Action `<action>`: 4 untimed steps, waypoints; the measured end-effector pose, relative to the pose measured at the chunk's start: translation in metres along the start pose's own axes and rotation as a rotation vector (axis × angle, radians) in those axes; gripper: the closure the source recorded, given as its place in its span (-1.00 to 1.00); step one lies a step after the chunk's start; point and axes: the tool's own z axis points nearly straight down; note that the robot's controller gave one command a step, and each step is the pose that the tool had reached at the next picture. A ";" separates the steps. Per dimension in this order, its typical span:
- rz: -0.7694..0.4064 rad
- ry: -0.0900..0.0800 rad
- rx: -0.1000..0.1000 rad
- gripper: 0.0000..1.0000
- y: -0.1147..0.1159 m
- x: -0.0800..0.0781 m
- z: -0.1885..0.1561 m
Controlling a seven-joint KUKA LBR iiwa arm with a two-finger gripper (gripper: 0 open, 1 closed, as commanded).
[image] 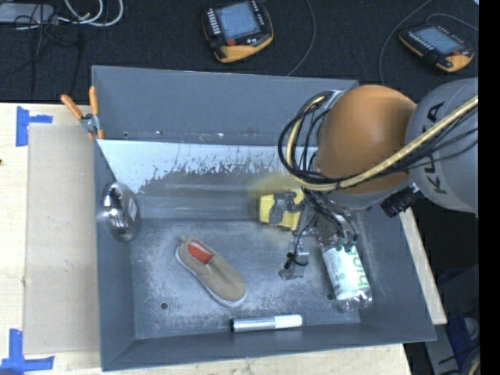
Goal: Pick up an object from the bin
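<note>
The orange cover and cables hide part of the yellow thing, so its shape is unclear. The top of the clear bottle goes under the arm. The arm runs off the right side.

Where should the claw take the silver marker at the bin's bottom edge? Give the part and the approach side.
Grip the marker at mid-barrel, the claw coming straight down and closing across its thin width. It lies flat and alone, long axis left to right, so the middle likely balances. The bin wall beside it leaves little room there.
</note>
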 end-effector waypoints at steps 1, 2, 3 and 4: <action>-0.108 0.003 -0.002 -1.00 0.047 -0.041 0.067; -0.053 0.014 0.000 -1.00 0.064 -0.062 0.150; -0.256 0.012 -0.002 -1.00 0.077 -0.013 0.146; -0.255 0.011 -0.002 -1.00 0.076 -0.013 0.146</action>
